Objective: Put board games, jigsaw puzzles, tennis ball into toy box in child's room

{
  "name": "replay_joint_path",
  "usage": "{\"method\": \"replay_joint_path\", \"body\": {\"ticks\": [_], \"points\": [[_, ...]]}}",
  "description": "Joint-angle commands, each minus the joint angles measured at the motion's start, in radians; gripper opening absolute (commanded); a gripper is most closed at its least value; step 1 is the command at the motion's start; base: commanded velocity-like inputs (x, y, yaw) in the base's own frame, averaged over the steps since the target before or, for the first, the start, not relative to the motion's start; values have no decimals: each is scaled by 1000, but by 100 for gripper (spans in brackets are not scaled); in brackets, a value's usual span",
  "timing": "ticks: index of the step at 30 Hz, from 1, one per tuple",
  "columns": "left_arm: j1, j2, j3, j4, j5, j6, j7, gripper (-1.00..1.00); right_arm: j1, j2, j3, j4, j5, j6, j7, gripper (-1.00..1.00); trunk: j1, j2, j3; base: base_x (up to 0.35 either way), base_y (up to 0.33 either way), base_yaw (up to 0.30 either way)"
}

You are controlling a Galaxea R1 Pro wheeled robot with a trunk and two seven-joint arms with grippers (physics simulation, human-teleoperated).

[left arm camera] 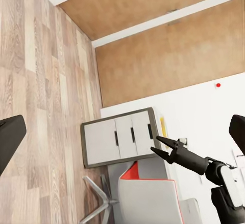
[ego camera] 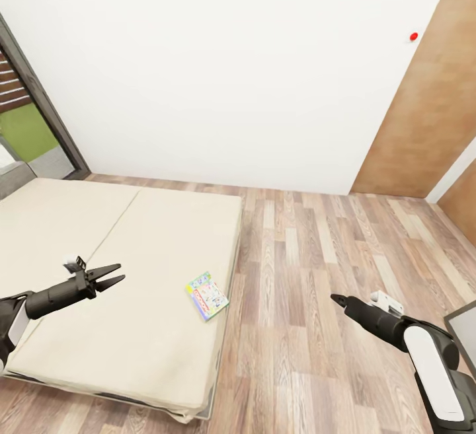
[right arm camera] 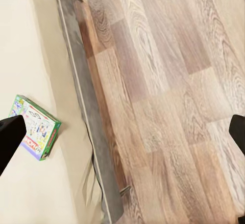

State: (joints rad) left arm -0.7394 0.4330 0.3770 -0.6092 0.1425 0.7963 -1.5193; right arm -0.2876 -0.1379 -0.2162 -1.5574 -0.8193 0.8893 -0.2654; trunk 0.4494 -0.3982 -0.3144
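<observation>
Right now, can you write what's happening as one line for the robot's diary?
place: beside bed | board game lying near bed's edge | left hand open, empty, above bed | right hand above floor, state unclear

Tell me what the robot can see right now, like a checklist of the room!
Surface: beige bed on a wooden floor.
Job's things: one board game lies flat near the bed's edge, also in the right wrist view.
Clutter: nothing seen on the bed besides the game.
Grippers: left gripper open over the bed, holding nothing; right gripper over the floor, holding nothing, looks open in the left wrist view.
Cables: nothing seen.
Surroundings: white wall with a small red dot, brown panel; a drawer unit and chair in the left wrist view.
</observation>
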Motion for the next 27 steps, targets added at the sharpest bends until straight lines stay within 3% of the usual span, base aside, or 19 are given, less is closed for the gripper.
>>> {"method": "replay_joint_path", "body": {"ticks": [1,27], "points": [[-1,0,0,0,-1,11,-4,100,-1,0,0,-2,-11,3,-9,100,1,-2,0,0,0,61],[0,-2,0,0,0,9,-2,100,-1,0,0,-3,-11,2,-9,100,1,-2,41,0,0,67]]}}
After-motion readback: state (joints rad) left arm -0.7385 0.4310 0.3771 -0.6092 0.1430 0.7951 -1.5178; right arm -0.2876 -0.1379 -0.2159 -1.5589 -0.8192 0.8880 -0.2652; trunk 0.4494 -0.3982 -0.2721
